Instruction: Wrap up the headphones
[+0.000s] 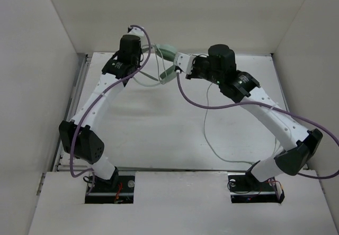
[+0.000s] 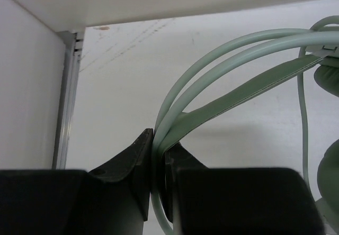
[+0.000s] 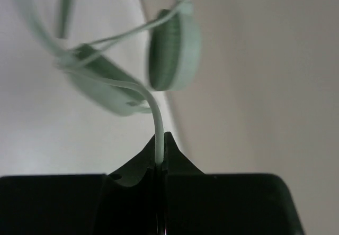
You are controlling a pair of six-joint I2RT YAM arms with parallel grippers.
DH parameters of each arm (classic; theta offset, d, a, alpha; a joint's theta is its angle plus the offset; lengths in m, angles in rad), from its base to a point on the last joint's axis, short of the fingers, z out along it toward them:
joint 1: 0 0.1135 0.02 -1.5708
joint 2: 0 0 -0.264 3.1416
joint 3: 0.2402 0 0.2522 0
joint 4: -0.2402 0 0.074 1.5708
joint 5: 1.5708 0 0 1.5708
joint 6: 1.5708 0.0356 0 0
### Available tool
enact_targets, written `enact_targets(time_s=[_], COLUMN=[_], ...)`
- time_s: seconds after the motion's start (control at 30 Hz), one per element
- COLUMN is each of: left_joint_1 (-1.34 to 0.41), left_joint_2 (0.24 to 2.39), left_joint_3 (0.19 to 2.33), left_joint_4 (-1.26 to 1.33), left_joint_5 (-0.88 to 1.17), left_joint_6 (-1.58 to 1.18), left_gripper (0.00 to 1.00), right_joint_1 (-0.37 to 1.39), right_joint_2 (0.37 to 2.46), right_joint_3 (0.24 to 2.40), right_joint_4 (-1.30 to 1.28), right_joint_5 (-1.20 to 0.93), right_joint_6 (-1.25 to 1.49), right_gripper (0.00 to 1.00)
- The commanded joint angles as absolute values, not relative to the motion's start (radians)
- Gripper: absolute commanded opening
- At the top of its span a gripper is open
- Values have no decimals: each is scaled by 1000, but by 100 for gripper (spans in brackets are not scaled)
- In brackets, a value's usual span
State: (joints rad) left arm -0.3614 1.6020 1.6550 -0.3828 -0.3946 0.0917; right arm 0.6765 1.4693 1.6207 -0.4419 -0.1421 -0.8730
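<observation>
1. The headphones (image 1: 167,60) sit at the far end of the desk (image 1: 159,134), held between the two pincers close to the back wall (image 1: 180,12).
2. The left pincer (image 2: 158,145) is closed narrow on the headband (image 2: 238,95). Its two thin rods and the flat band run up out of the gap between the jaws and arch to the right.
3. The right pincer (image 3: 161,150) is pinched tight on the thin pale-green cable (image 3: 157,124). The cable rises from the jaws and bends left toward the ear cups (image 3: 177,50), which are blurred in the right wrist view.
4. In the top view the rest of the cable (image 1: 206,129) trails down across the desk and curves toward the right arm's base.
5. A thick purple cable (image 1: 222,107) sags from the right wrist and runs off to the right along the right arm. A second purple cable (image 1: 139,31) loops over the left wrist, close beside the headband.
6. A metal rail (image 2: 66,102) runs along the left edge of the desk, against the white side wall (image 2: 26,87).
</observation>
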Motion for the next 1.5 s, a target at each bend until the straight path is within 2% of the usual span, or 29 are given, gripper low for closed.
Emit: enact_targets(time_s=[0.0, 0.2, 0.3, 0.4, 0.63, 0.8, 1.1, 1.47], left_joint_1=[-422, -514, -541, -547, -518, -495, -472, -377], left_joint_2=[1585, 1582, 1562, 1529, 1464, 1434, 1434, 1456], left_joint_3=[1657, 1663, 1663, 1661, 1669, 1686, 1739, 1838], left_joint_4=[-388, -483, -494, -488, -474, -462, -456, -362], left_joint_5=[-296, -86, -2, 78, 268, 414, 620, 661], left_joint_6=[110, 104, 101, 95, 81, 23, -74, -235], left_gripper=[0, 0, 0, 0, 0, 0, 0, 0], right_joint_1=[682, 682, 674, 641, 536, 452, 393, 361], right_joint_2=[1506, 1560, 1581, 1585, 1583, 1603, 1640, 1638], right_joint_3=[1641, 1572, 1563, 1554, 1611, 1703, 1749, 1619], right_joint_4=[-249, 104, 146, 124, -84, -264, -318, -282], right_joint_5=[167, 252, 239, 210, 71, -154, -442, -767], right_joint_6=[-1225, -1443, -1457, -1398, -1114, -811, -520, -195], right_gripper=[0, 0, 1, 6, 8, 8, 11, 15])
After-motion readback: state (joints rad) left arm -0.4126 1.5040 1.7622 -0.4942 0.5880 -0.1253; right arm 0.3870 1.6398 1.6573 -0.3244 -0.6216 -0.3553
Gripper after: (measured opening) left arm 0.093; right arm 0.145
